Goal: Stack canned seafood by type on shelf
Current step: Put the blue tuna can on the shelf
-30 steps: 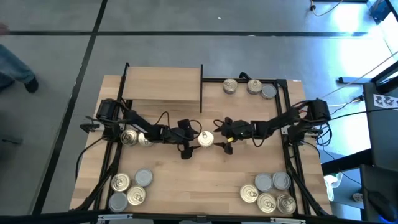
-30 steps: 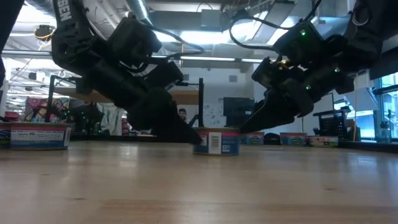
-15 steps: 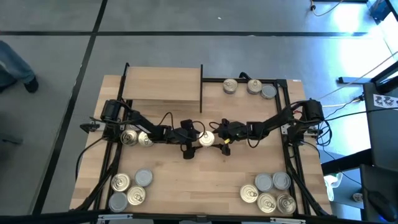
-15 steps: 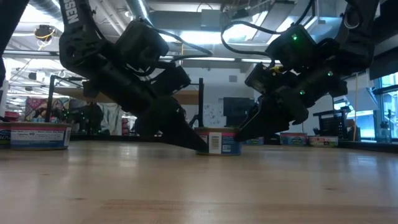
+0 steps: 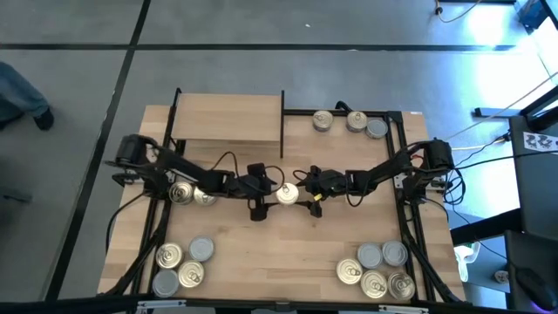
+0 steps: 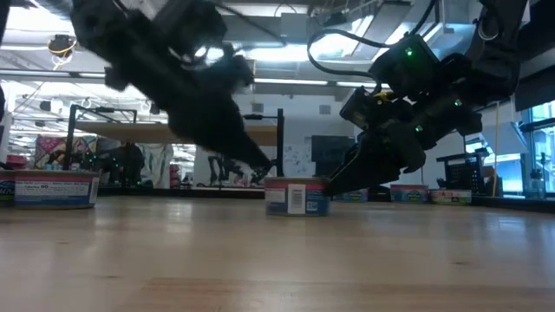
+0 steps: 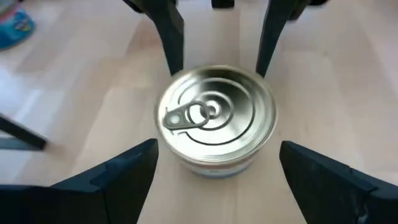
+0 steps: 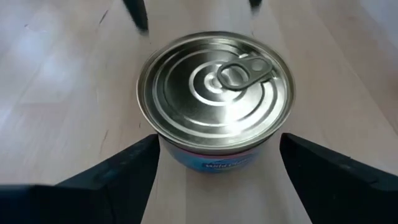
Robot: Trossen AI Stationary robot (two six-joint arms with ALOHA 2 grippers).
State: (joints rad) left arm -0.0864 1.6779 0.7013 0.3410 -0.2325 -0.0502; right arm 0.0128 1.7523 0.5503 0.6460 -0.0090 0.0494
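One tin of the canned seafood (image 5: pixel 287 194) stands upright on the table's middle, with a silver pull-tab top (image 7: pixel 214 115) and a blue label (image 6: pixel 297 196). My left gripper (image 5: pixel 268 189) hangs open just left of it and above it, its fingers (image 7: pixel 124 168) wide apart and clear of the tin. From the right, my right gripper (image 5: pixel 305 189) is open and slants down, with a finger (image 8: pixel 134 162) on each side of the tin. The shelf (image 5: pixel 228 118) stands at the far left with no tin on it. My right gripper has its two fingers close beside the tin's wall (image 8: pixel 186 155), one on each side, coming slantwise from the table's right. The tin stands upright on the table. Whether the fingers touch it, I cannot tell.
Two tins (image 5: pixel 192 194) lie under the left arm. Three tins (image 5: pixel 349 122) stand at the far right. Several tins (image 5: pixel 181 264) sit in the near left corner and several (image 5: pixel 379 269) in the near right. Black frame rails (image 5: pixel 410 218) run along the table's sides.
My left gripper has risen from beside the tin and tipped a little, staying open. The tin stays upright on the table between the two grippers.
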